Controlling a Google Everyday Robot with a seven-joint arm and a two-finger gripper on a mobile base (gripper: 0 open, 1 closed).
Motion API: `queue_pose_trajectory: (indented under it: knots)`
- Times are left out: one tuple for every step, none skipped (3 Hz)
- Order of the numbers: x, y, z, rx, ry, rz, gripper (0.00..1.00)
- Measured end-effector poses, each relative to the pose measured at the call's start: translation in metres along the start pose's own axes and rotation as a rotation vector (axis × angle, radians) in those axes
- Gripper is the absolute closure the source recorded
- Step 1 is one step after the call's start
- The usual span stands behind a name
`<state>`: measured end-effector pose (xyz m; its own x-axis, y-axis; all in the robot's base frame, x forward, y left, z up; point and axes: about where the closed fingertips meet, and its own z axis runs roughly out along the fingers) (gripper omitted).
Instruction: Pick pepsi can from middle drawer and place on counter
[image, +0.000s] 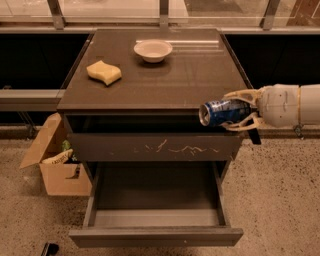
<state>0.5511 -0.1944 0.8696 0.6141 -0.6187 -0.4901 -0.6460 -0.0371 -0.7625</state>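
Observation:
My gripper (235, 111) reaches in from the right and is shut on the pepsi can (220, 112), a blue can held on its side with its silver end facing left. The can hangs in the air at the counter's front right corner, about level with the front edge. The counter (165, 75) is a dark brown glossy top. The middle drawer (156, 200) is pulled open below, and its inside looks empty. Above it is the drawer front with pale scratch marks (155, 146).
A white bowl (153, 50) stands at the back middle of the counter and a yellow sponge (104, 72) lies at its left. An open cardboard box (57, 162) sits on the floor left of the cabinet. A railing runs behind.

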Motion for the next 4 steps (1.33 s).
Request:
queue_pose_trajectory:
  knots:
    - [-0.010,-0.048,-0.001,0.070,0.000,-0.011,1.00]
    - [-0.009,-0.050,0.001,0.078,-0.005,-0.010,1.00]
    - [-0.008,-0.056,0.007,0.099,-0.016,-0.008,1.00]
    - [0.014,-0.086,0.035,0.119,-0.020,0.036,1.00]
